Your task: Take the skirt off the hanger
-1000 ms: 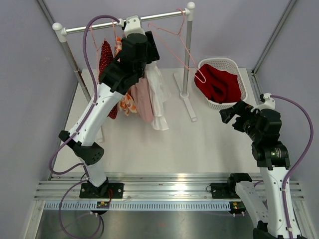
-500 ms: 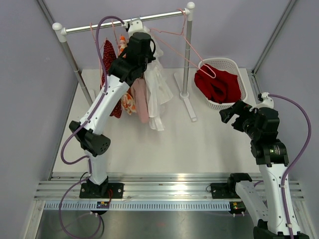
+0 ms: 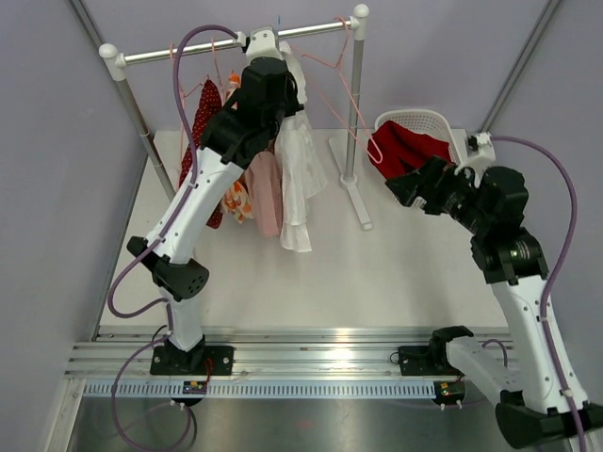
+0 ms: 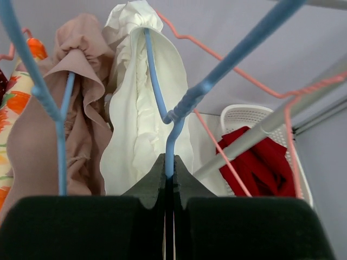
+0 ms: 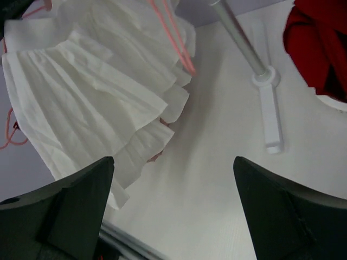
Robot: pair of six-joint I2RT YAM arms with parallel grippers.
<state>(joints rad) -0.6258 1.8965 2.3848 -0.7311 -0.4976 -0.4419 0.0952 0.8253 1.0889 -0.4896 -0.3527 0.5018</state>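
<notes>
Bracing is under way: the blue hanger (image 4: 170, 143), white skirt (image 4: 135, 124) draped on it, is pinched by the left gripper (image 4: 168, 162); the right gripper (image 5: 173, 162), spread wide, must be closed on the skirt.

The white skirt (image 5: 81, 97) is thin, matt cloth, creased and ruffled. The blue hanger (image 4: 238, 50) and the pink hanger (image 4: 222, 153) look like smooth, faintly glossy coated wire. The rail (image 3: 146, 55) is shiny metal. The basket (image 3: 419, 115) is perforated white plastic. The tabletop (image 5: 217, 189) is matt white with a faint grain. The left hand (image 4: 169, 165) is matt black.
</notes>
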